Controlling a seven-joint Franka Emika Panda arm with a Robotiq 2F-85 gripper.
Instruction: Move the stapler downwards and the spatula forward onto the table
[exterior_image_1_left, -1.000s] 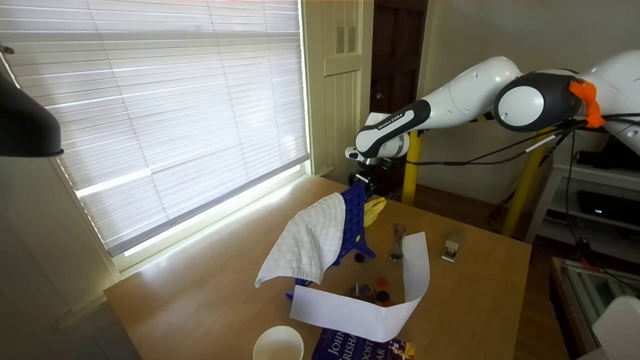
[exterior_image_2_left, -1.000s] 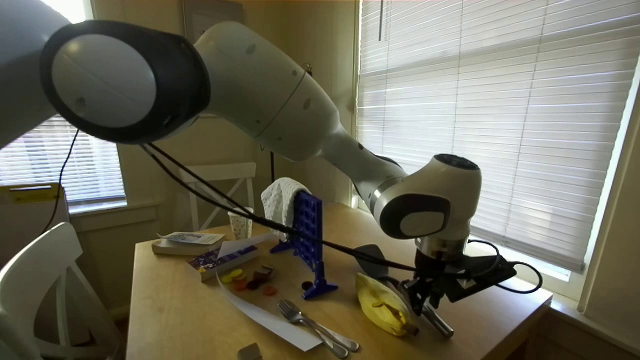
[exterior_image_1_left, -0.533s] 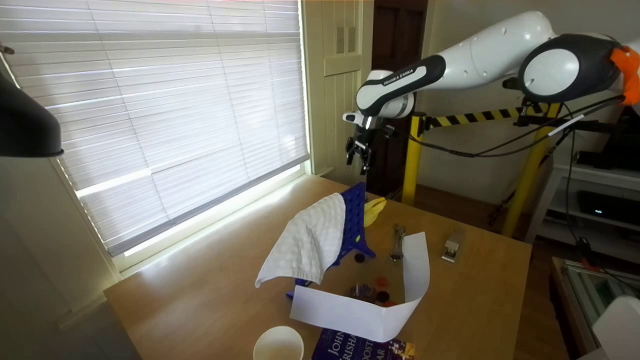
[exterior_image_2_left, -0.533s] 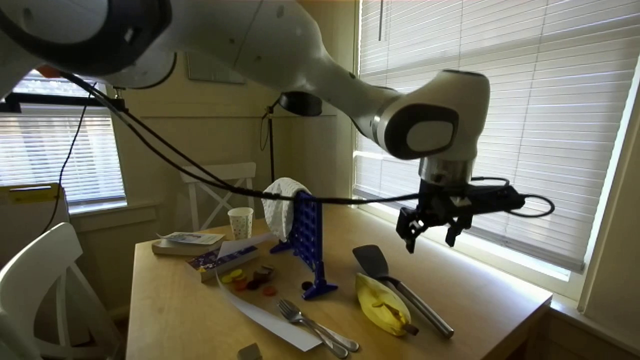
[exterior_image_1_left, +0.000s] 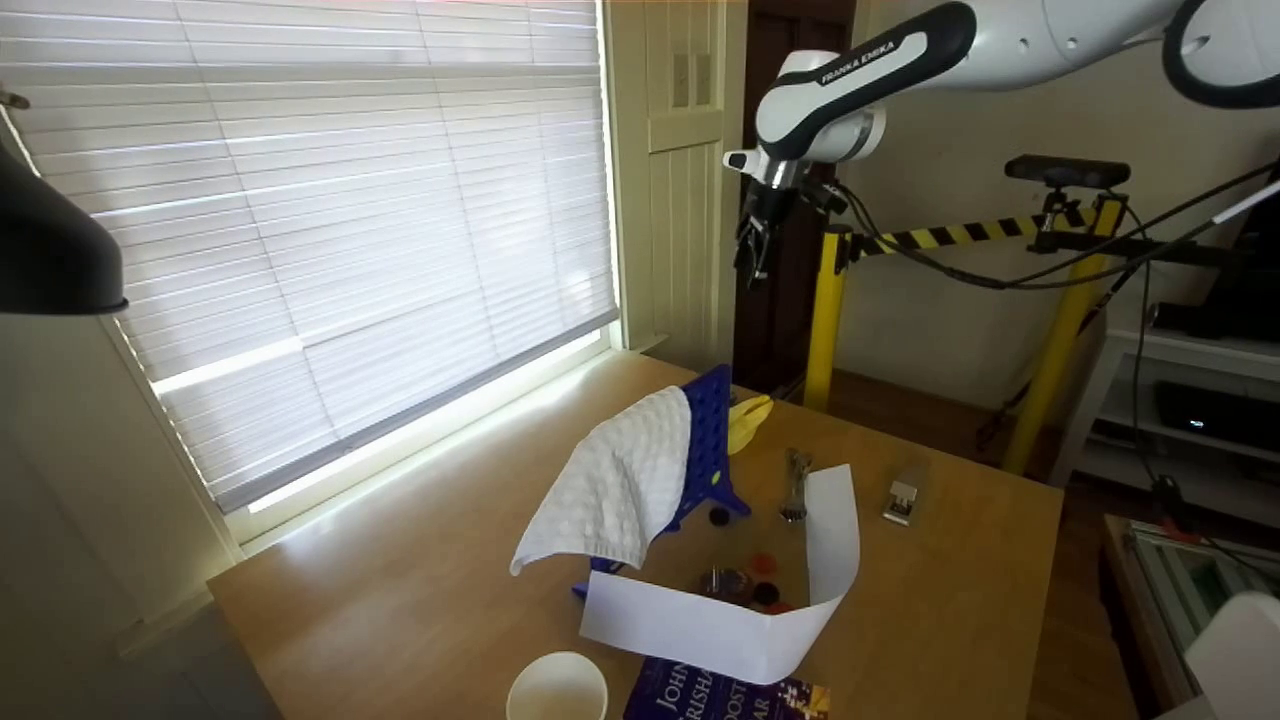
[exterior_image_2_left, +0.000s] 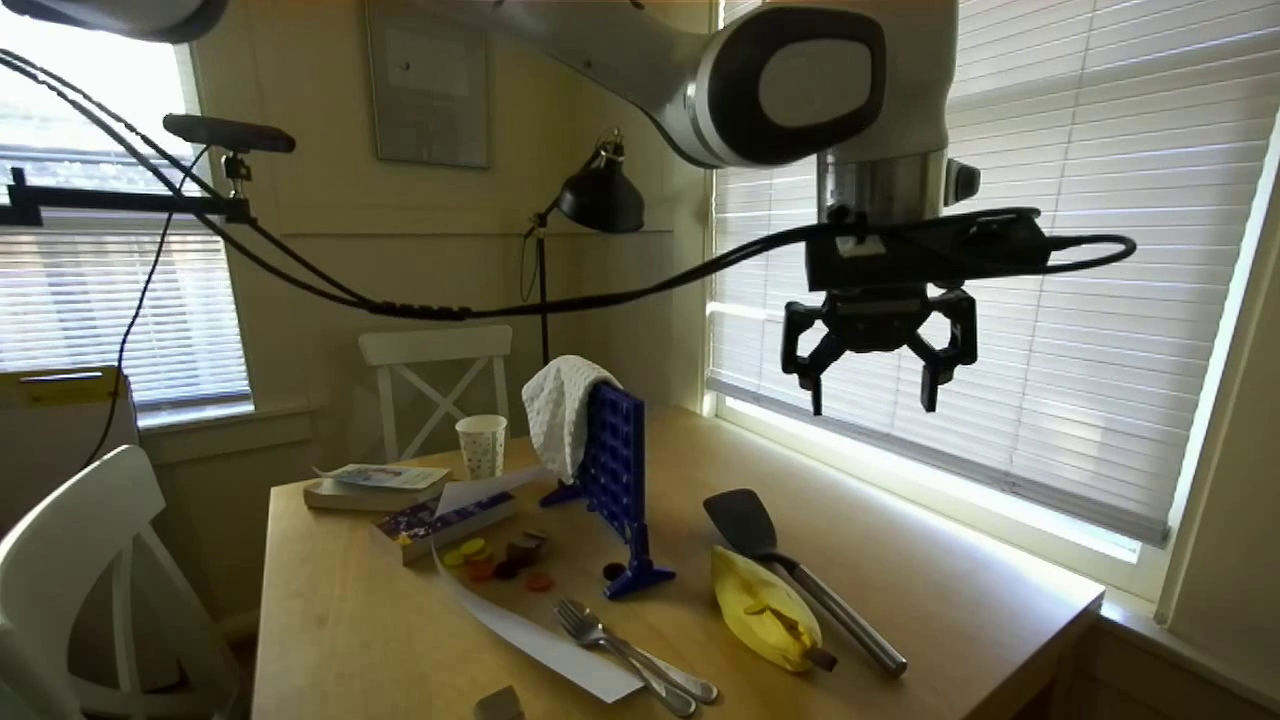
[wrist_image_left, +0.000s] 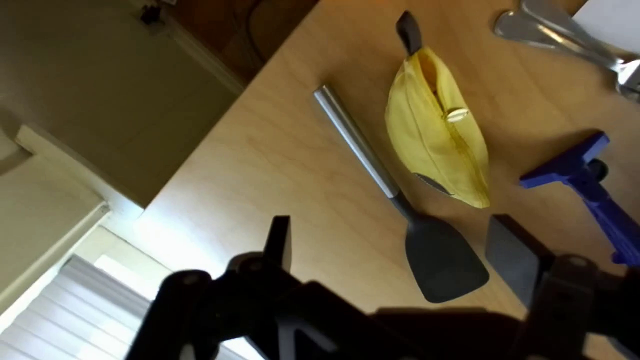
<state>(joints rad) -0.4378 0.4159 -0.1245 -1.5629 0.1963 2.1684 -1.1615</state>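
Observation:
My gripper (exterior_image_2_left: 873, 398) hangs open in the air, high above the table (exterior_image_2_left: 350, 610), with nothing between its fingers. Below it lies the spatula (exterior_image_2_left: 845, 615), flat on the wood, its metal handle pointing toward the table's near corner. In the wrist view its dark blade (wrist_image_left: 442, 260) shows between the spread fingertips, well beneath them. The stapler (exterior_image_1_left: 901, 495), a small dark piece with a pale end, rests by the table's edge in an exterior view. It is outside the wrist view.
A yellow banana-shaped pouch (wrist_image_left: 437, 130) lies right beside the spatula. A blue upright stand (exterior_image_2_left: 615, 460) draped with a white cloth (exterior_image_1_left: 615, 480) rises nearby. Forks (exterior_image_2_left: 635, 650), a curved paper strip (exterior_image_1_left: 700, 620), books (exterior_image_2_left: 380, 487), loose discs and a cup (exterior_image_2_left: 482, 445) occupy the rest.
The gripper was down at the spatula's handle a second ago. It has opened, let go and risen high above the table, while the spatula stays lying there.

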